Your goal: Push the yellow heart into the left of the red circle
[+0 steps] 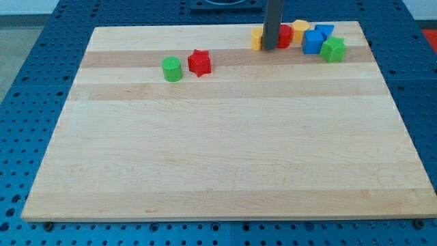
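Observation:
My rod comes down at the view's top, and my tip (pixel 270 48) rests on the board between two blocks. The yellow heart (pixel 257 39) shows just left of the rod, partly hidden by it. The red circle (pixel 285 35) shows just right of the rod, also partly hidden. The tip sits in the narrow gap between them, touching or nearly touching both.
Right of the red circle cluster a yellow block (pixel 300 29), a blue block (pixel 313 42), another blue block (pixel 325 31) and a green star (pixel 333 49). A green cylinder (pixel 172 69) and a red star (pixel 199 62) sit at the upper left of the wooden board (pixel 218 157).

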Controlling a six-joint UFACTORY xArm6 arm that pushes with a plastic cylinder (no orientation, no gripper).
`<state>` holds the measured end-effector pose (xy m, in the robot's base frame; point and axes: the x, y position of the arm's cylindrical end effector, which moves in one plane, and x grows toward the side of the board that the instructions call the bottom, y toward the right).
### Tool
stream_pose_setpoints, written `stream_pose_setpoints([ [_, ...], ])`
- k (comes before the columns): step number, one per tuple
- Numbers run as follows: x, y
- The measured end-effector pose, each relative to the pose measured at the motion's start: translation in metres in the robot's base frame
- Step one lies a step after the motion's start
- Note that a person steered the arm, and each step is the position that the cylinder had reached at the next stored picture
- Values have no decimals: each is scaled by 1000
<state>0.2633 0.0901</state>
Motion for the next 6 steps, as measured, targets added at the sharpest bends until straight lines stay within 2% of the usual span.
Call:
stream_pose_setpoints([
  [1,47,-18],
  [2,53,-56],
  [3,13,-73],
  [4,-9,-63],
  [5,-9,-10],
  [6,-9,13],
])
